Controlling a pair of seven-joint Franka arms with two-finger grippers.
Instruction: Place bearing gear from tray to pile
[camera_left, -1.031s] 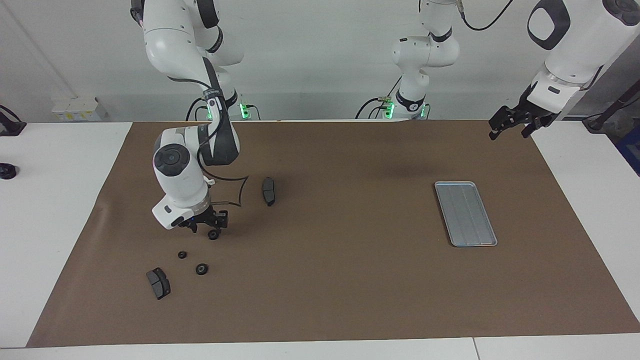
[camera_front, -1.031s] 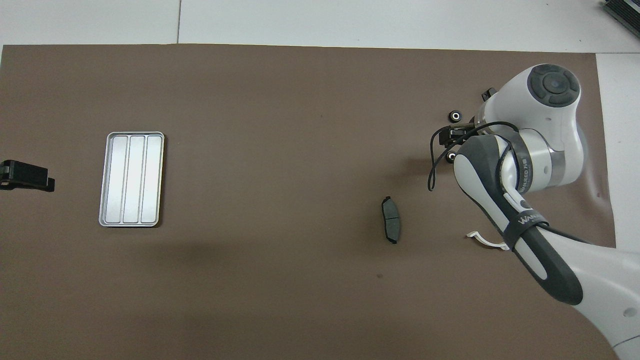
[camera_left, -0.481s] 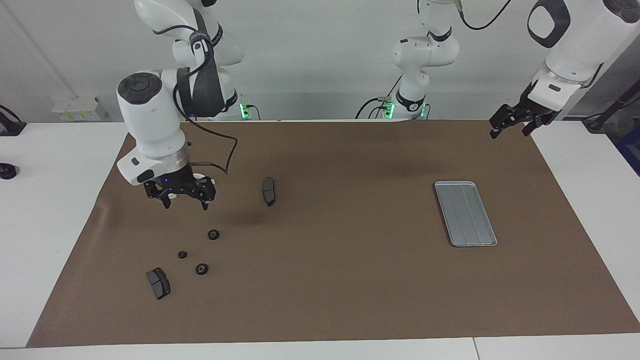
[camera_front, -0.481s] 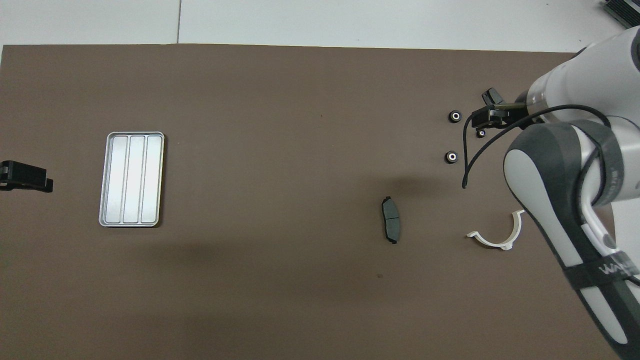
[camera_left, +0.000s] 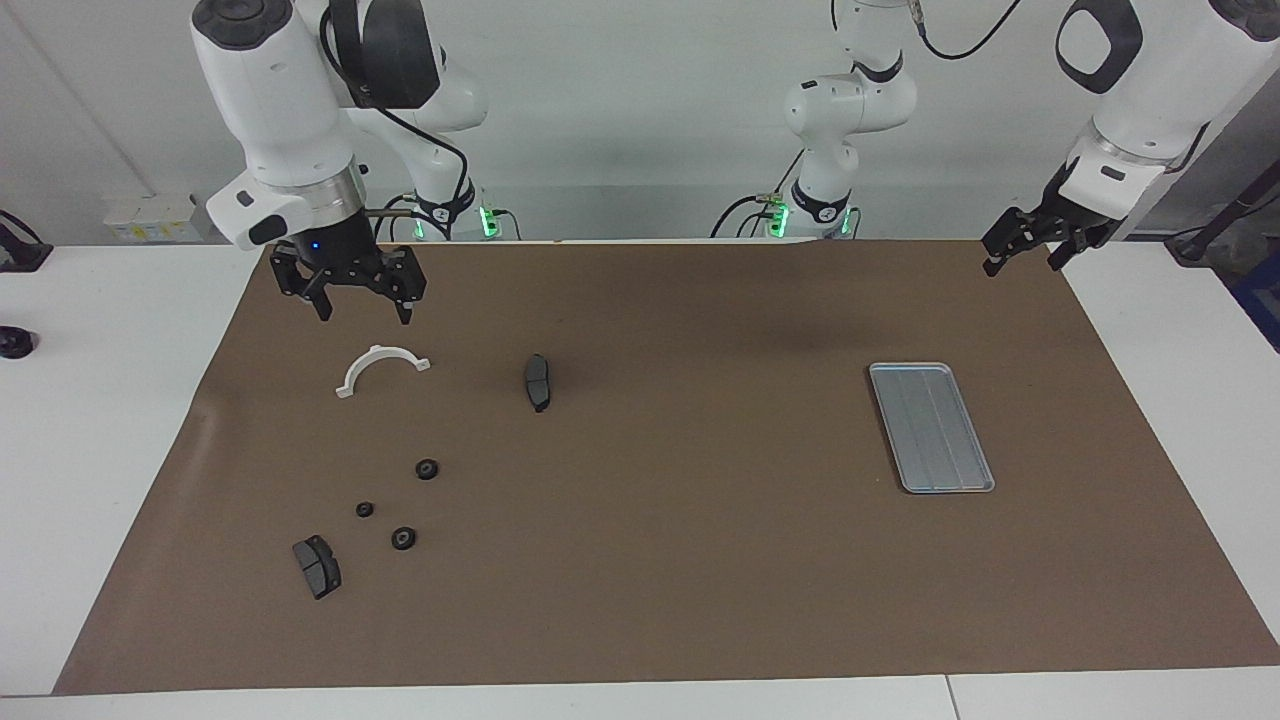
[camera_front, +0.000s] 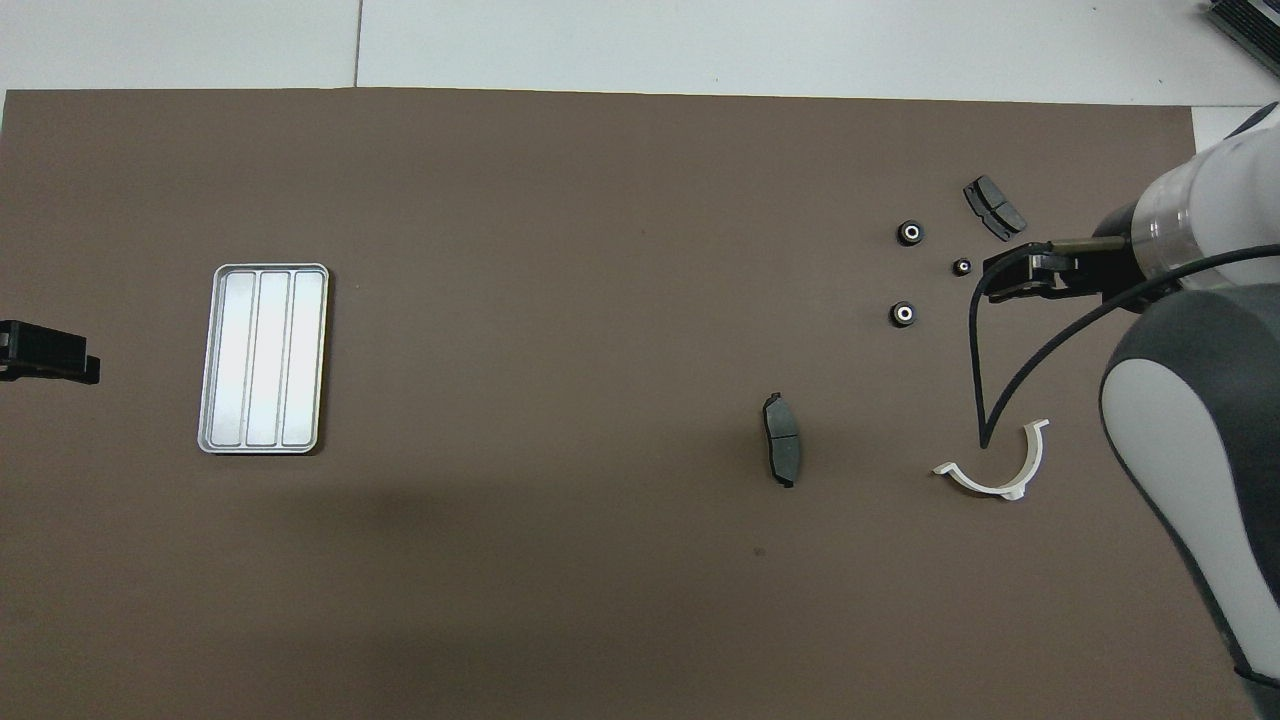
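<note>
The right claw (camera_left: 361, 298) hung wide and empty over the brown mat (camera_left: 680, 560) at the right arm's end of the counter (camera_left: 100, 400), above a white arc (camera_left: 382, 368). Farther from the robots lay three gears (camera_left: 427, 468), (camera_left: 365, 509), (camera_left: 403, 538) and a pad (camera_left: 317, 566). A second pad (camera_left: 538, 381) lay toward the middle. The tray (camera_left: 931, 427) sat bare at the left arm's end. The left claw (camera_left: 1028, 246) waited, spread and empty, over the mat's corner.
</note>
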